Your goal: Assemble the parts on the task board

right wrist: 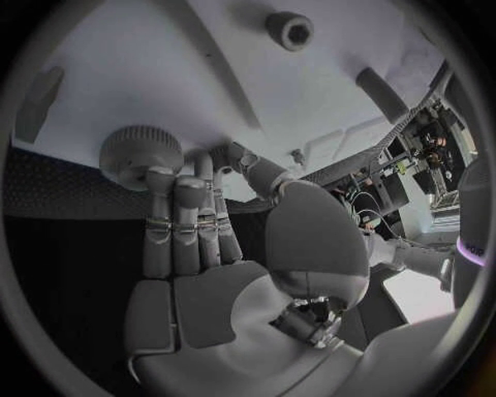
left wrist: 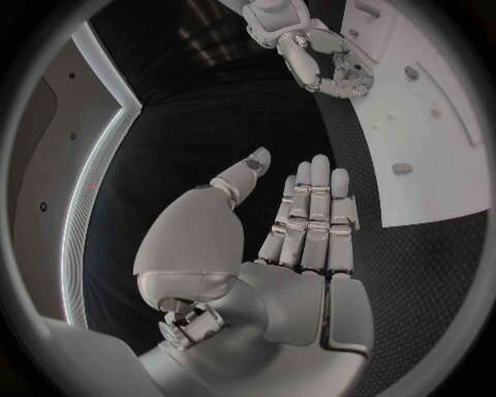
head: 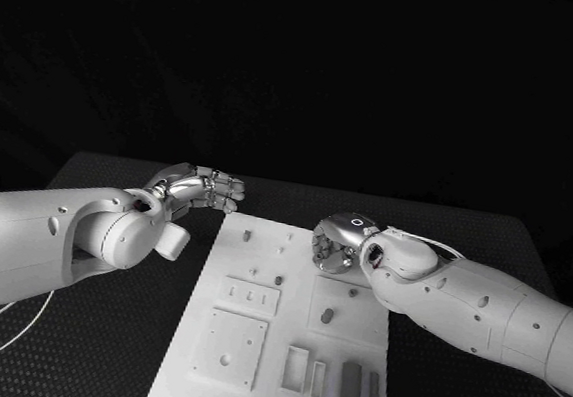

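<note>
**Right hand on a round part at the board's far end, left hand idle beside it**

The left hand (head: 198, 187) hovers over the black table (head: 92, 331) just off the far left corner of the task board (head: 196, 367); in the left wrist view its fingers (left wrist: 310, 215) lie straight and side by side, the thumb apart, nothing in them; the hand is released and touches no part.

The task board lies lengthwise in the middle of the table; on it, from the near end, stand 2 dark upright grey parts (head: 351, 382) beside pale rectangular frames; further along lies a small oblong grey part (head: 326, 316); raised square plates sit along its left half; small pegs (head: 247, 236) show toward the far end.

The right hand (head: 339, 247) is down on the far right area of the board; in the right wrist view its fingertips (right wrist: 160, 178) rest against a round knurled part (right wrist: 140, 153) sitting at the board's edge; the thumb (right wrist: 264, 174) lies just beside it; whether the part is truly grasped or only touched, I cannot tell.
</note>
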`<state>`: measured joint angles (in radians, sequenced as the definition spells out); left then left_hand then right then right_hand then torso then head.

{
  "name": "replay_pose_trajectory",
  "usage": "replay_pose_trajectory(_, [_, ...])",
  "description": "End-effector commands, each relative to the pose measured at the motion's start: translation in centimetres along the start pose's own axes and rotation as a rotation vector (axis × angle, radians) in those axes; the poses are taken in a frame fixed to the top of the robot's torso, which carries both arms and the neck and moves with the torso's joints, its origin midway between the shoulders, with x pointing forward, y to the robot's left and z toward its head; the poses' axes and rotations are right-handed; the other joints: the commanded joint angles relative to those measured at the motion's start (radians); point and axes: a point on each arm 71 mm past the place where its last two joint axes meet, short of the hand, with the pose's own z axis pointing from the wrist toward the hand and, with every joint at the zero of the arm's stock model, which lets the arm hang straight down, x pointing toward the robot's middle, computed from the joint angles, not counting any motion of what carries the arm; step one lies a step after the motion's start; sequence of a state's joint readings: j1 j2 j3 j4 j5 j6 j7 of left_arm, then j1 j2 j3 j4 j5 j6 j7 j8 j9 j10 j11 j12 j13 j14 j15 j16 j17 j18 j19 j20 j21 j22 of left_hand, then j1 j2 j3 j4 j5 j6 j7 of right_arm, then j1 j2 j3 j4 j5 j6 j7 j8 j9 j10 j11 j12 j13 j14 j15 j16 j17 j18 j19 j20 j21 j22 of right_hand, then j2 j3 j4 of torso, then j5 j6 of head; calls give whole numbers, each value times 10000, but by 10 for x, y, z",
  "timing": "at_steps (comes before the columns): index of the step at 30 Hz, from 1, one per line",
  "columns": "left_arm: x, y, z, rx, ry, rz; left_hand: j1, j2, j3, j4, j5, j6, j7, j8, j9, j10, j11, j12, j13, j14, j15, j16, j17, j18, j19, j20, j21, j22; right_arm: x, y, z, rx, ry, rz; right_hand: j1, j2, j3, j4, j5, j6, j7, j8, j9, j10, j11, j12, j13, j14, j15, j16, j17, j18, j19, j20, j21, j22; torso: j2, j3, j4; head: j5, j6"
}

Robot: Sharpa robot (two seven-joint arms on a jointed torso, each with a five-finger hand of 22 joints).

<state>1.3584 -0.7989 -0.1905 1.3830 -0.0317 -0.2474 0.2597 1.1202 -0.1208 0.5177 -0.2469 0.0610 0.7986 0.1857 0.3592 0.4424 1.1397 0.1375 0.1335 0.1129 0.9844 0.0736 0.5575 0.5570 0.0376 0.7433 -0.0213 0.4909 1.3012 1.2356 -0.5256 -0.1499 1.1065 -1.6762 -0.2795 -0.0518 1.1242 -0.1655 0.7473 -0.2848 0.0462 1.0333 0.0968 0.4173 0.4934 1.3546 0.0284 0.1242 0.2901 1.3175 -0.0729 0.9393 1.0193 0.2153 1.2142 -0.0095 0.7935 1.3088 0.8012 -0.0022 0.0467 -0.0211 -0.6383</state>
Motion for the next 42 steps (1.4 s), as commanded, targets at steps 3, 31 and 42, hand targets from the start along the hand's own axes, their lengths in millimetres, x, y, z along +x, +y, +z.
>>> replay_pose_trajectory(3, [-1, -2, 1, 91, 57, 26, -137, -2, 6, -38, -11, -20, 5, -47, 11, -50, 2, -56, -10, -23, 40, -52, 15, 2, -66, -10, 23, 10, 6, 0, -3, 394, -306, -56, 100, 166, 117, 8, 24, 114, -26, 51, 84, 100, -22, 65, 59, 13, -113, 69, 23, 465, 23, -75, 92, 225, 22, 3, 10, -93, 31])
replay_pose_trajectory(31, [-1, -2, 2, 123, 7, 53, -181, -11, 15, -29, -18, -20, 5, -58, 27, -63, 11, -82, -10, -32, 44, -65, 25, 3, -70, -7, 28, 16, -17, 26, 9, 427, -2547, 65, 119, -11, 431, 29, 24, 231, -71, 24, 238, 183, -65, 39, 275, 84, -156, 127, 44, 465, 93, -154, 295, 205, 67, 0, 12, 19, 172])
replay_pose_trajectory(42, [-1, -2, 3, 128, -24, 71, -183, -15, 20, -34, -18, -16, 2, -59, 33, -60, 11, -87, -8, -31, 44, -67, 29, 4, -72, -7, 29, 17, -22, 34, 14, 359, -2870, 74, 123, -48, 486, 40, 24, 248, -77, 14, 263, 195, -70, 31, 311, 93, -161, 138, 49, 465, 104, -164, 326, 203, 71, 6, -1, 123, 182])
